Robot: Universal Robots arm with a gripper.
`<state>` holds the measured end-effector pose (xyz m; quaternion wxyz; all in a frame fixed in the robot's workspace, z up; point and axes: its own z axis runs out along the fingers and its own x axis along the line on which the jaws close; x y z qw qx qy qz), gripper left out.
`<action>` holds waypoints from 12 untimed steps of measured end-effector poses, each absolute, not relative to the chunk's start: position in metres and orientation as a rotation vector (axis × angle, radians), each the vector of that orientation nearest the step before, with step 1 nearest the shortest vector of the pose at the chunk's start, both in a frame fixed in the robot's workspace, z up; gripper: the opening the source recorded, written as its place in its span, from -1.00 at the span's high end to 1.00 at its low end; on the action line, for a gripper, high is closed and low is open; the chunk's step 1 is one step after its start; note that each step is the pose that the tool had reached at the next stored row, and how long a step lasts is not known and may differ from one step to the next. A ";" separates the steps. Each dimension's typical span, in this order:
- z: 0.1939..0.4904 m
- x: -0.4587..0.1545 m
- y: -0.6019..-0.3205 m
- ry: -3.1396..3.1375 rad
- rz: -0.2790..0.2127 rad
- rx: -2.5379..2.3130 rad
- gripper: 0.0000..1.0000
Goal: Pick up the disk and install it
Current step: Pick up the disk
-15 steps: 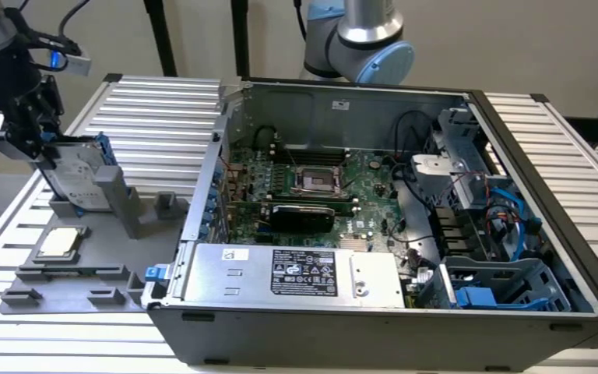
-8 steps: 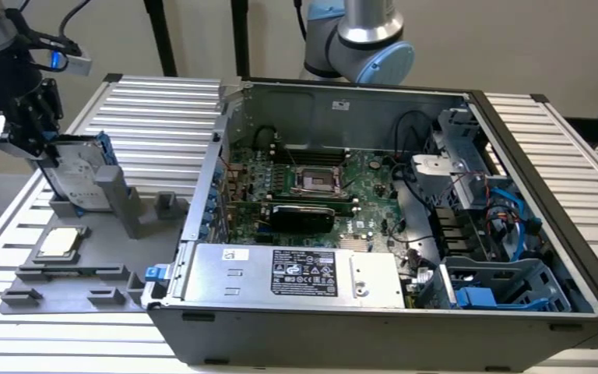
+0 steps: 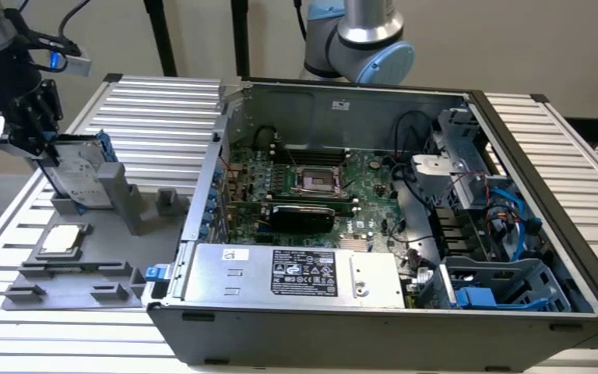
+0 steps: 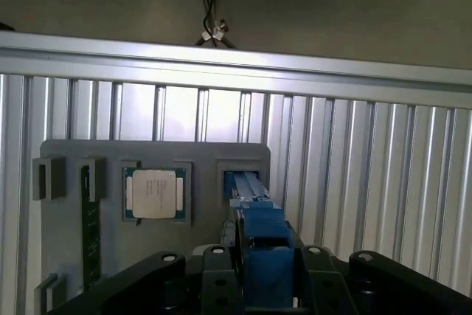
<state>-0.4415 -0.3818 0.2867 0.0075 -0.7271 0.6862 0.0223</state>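
While the disk [image 3: 75, 167] stands upright in the grey fixture [image 3: 71, 284] on the tabletop [image 3: 174, 101], well apart from the open computer case [image 3: 382, 327], I judge the pick barely begun and the install wholly undone. My end effector [image 3: 40, 144] straddles the disk's blue carrier edge; I cannot tell whether it has clamped. I count one disk, one processor chip [image 3: 62, 238], one case
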 end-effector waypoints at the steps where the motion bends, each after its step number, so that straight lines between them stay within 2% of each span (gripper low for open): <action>1: 0.287 -0.442 -0.383 2.146 0.070 -2.273 0.33; 12: 0.287 -0.441 -0.389 2.151 0.070 -2.268 0.35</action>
